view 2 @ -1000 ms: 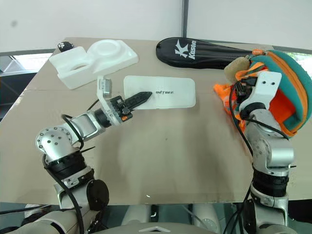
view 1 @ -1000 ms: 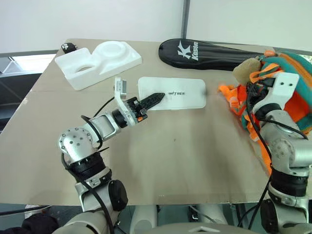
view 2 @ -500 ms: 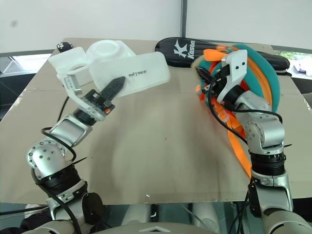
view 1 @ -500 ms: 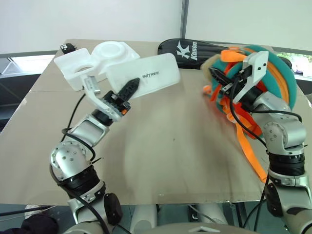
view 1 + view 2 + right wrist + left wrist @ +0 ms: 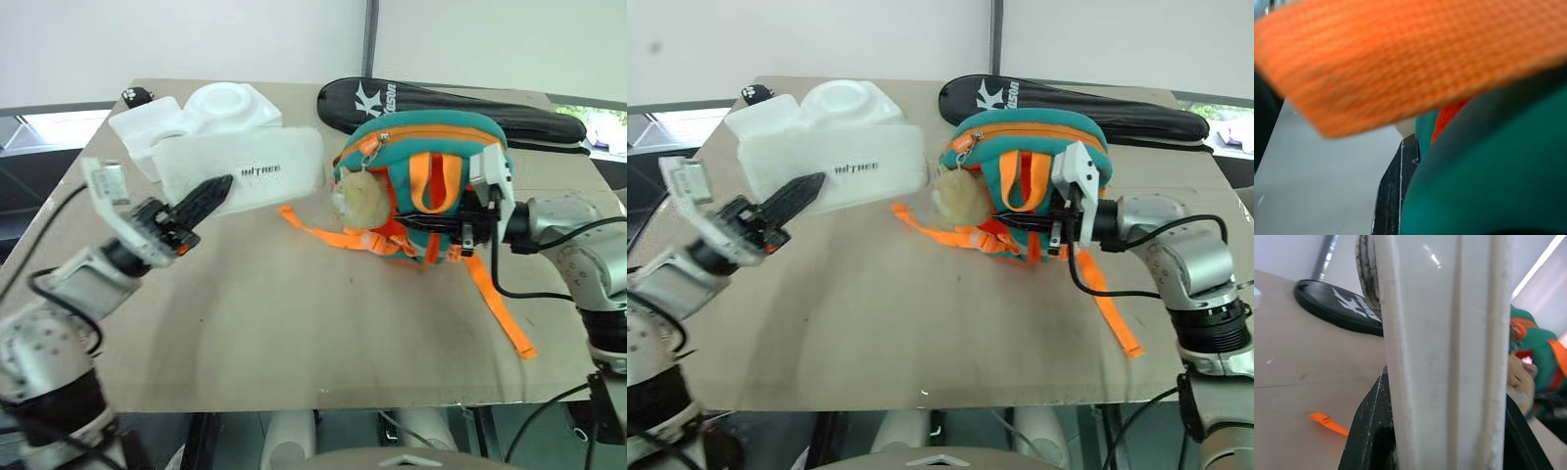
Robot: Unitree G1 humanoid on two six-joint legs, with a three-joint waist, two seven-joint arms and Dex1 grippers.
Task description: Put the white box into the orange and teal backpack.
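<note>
The left gripper (image 5: pixel 201 196), over the left part of the desk (image 5: pixel 323 343), pinches the white box (image 5: pixel 245 176) by one short end between its two black fingers (image 5: pixel 208 191), so nearly the whole case hangs past the grip, clear of the desk surface. That looks the weakest point: held so far from its middle, the smooth plastic could pivot or slip out if the arm swings fast, and it would drop flat onto the desk.

Right of the desk's middle, the right gripper (image 5: pixel 460 230) has its fingers pressed shut on the fabric and webbing of the orange and teal backpack (image 5: pixel 421 186), which stands lifted near the middle of the desk with orange straps (image 5: pixel 500 304) trailing onto the surface. I cannot make out an open mouth; the orange zipper line along the top appears closed or nearly so. If it is, the box would only butt against the fabric and push the backpack over, or drag it out of a thin hold. The loose straps and the beige plush charm (image 5: pixel 355 199) could also snag the box's leading edge.

The box is a flat translucent-white case with rounded corners and small dark lettering on its lid. Beyond it, by the far left corner, lies a white styrofoam block (image 5: pixel 196 122); a long black racket bag (image 5: pixel 451 106) lies along the far edge.
</note>
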